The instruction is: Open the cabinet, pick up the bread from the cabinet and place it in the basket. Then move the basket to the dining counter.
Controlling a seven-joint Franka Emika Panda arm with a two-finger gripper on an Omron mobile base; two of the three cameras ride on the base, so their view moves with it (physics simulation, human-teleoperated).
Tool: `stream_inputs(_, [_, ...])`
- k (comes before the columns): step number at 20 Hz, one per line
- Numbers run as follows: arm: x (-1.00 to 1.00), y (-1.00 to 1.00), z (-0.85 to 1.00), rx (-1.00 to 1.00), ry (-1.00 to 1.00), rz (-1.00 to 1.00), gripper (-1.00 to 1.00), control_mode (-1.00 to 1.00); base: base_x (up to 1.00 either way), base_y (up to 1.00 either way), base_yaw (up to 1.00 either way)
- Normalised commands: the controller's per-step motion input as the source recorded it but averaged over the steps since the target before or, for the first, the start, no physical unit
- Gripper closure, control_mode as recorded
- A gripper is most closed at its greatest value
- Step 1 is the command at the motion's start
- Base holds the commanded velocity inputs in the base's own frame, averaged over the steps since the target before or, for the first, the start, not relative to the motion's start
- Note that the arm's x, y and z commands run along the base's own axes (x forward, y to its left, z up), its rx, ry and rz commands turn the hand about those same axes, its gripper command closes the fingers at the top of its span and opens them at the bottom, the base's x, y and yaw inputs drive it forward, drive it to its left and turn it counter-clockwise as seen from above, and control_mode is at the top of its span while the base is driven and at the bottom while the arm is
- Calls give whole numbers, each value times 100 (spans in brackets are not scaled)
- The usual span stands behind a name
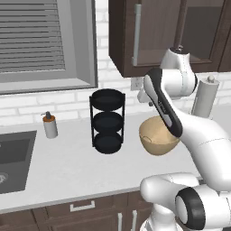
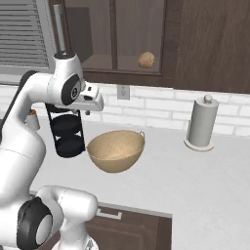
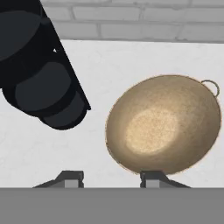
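— Right under my hand (image 3: 105, 177), what is there?

— Bench (image 3: 175, 57), pale and bare, with the basket (image 3: 164, 127) below and slightly to one side of my fingertips (image 3: 70, 177). It holds nothing. My hand hangs above it with the tips standing apart, nothing between them, released.

— And the big things around you?

— Up beyond my hand is the cabinet (image 2: 195, 44), its glass door apparently closed, bar handle (image 1: 136, 34) above and to my left. Beside my hand stands the black rack (image 1: 107, 121). Smallest is the bread (image 2: 146, 59), behind the glass, higher than my hand and off to its right.

— What could go wrong?

— Rising toward the handle, my wrist could clip the rack or the cabinet's lower edge. I think the swinging door may also strike my forearm.

— Free room?

— Open bench lies beyond the basket, toward the towel holder (image 2: 201, 122).
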Motion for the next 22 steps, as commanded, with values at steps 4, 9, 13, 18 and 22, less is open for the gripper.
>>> stream_inputs(4, [-10, 0, -3, 0, 0, 0, -100, -100, 0, 0, 0])
stream_inputs(9, [-35, -2, -1, 0, -18, -3, -100, -100, 0, 0, 0])
stream_inputs(13, [-25, 39, 34, 2, -69, -7, -100, -100, 0, 0, 0])
stream_inputs(18, [-1, 44, 70, 1, -61, -9, -100, -100, 0, 0, 0])
stream_inputs(22, [0, 24, 91, 5, -30, -10, -100, -100, 0, 0, 0])
